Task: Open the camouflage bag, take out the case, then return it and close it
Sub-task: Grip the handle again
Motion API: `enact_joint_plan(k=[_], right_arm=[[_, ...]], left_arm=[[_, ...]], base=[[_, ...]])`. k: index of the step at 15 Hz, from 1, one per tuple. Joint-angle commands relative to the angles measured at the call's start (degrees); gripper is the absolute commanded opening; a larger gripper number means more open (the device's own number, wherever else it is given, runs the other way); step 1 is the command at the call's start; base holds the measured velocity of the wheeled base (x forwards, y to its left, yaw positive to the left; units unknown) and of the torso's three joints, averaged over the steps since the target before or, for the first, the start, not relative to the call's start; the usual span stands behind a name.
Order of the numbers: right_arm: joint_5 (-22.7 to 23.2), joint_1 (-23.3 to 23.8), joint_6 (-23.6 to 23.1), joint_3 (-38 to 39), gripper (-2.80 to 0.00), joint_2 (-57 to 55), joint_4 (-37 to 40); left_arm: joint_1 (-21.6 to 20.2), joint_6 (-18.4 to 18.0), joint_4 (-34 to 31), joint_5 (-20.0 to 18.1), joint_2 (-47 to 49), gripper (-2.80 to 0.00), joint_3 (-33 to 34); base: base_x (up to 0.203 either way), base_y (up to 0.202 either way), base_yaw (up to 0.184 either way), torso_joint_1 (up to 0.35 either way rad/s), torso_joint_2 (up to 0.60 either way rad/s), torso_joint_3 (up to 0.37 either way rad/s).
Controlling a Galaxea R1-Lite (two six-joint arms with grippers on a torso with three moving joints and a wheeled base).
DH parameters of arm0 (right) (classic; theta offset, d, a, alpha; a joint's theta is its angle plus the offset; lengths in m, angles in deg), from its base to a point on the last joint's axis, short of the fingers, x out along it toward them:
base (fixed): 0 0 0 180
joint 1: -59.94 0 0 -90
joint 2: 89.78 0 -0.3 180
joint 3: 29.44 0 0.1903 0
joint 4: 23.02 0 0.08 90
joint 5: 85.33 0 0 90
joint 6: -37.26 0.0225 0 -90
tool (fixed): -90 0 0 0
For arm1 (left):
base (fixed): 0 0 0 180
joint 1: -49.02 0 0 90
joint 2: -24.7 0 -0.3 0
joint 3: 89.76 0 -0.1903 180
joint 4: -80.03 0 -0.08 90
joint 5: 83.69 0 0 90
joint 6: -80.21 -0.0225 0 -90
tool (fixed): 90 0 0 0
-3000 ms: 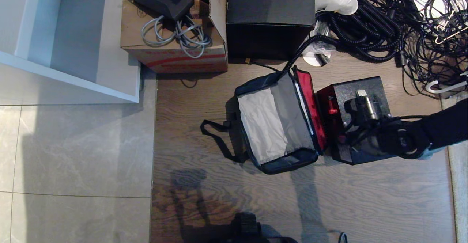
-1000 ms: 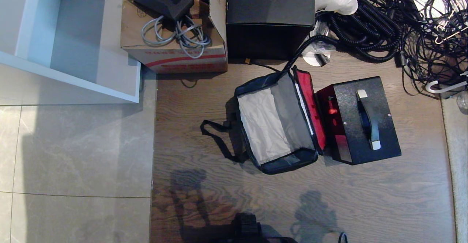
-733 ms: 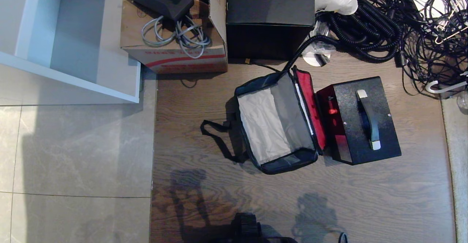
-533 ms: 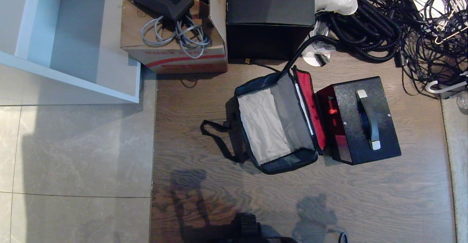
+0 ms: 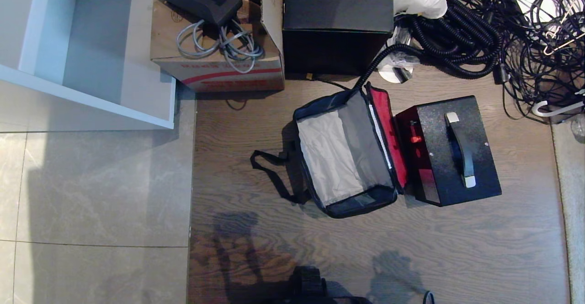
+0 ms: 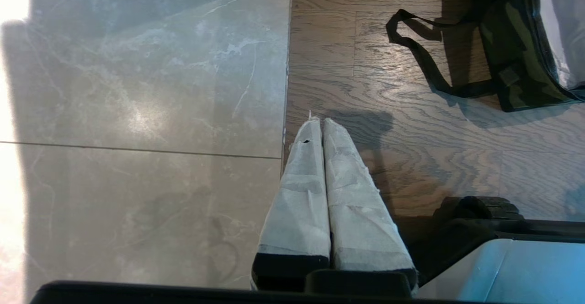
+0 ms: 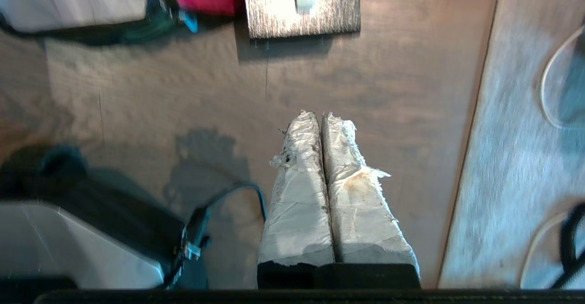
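Right arm gone; case (image 5: 450,151) beside camouflage bag (image 5: 347,153)

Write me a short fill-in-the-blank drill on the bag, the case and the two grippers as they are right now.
1. The camouflage bag lies with its lid ____.
2. The case stands on the floor, ____ the bag.
3. The right gripper is shut and holds ____.
4. The left gripper hangs over the ____, fingers together.

Missing words: open; beside; nothing; floor

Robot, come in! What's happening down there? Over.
Both grippers shut, empty. Bag open, empty; case out, beside it on floor. Nothing blocking.
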State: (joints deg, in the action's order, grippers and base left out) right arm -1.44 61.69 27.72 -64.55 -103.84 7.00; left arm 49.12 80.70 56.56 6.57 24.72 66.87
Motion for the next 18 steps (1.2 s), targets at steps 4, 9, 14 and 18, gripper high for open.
enact_joint_plan(k=[4, 9, 14, 18], right_arm=[[0.0, -0.52, 0.17, -3.83, -2.8, 0.07, 7.0], [0.31, -0.86, -1.59, -6.69, -2.8, 2.59, 26.67], [1.26, -0.82, -27.03, -5.83, -2.8, 2.66, 30.22], [5.06, -0.98, -54.63, -5.68, -2.8, 3.12, 32.2]], left_arm=[[-0.01, 0.04, 0.01, 0.0, -0.02, -2.8, 0.0], [-0.01, 0.04, 0.01, 0.08, -0.02, -2.8, 0.0], [-0.01, 0.04, 0.04, 0.08, -0.02, -2.8, 0.0], [-0.01, 0.04, 0.01, 0.08, -0.02, -2.8, 0.0]], base=[[0.0, 0.0, 0.0, 0.0, 0.0, 0.0], [0.0, 0.0, 0.0, 0.0, 0.0, 0.0], [0.0, 0.0, 0.0, 0.0, 0.0, 0.0], [0.0, 0.0, 0.0, 0.0, 0.0, 0.0]])
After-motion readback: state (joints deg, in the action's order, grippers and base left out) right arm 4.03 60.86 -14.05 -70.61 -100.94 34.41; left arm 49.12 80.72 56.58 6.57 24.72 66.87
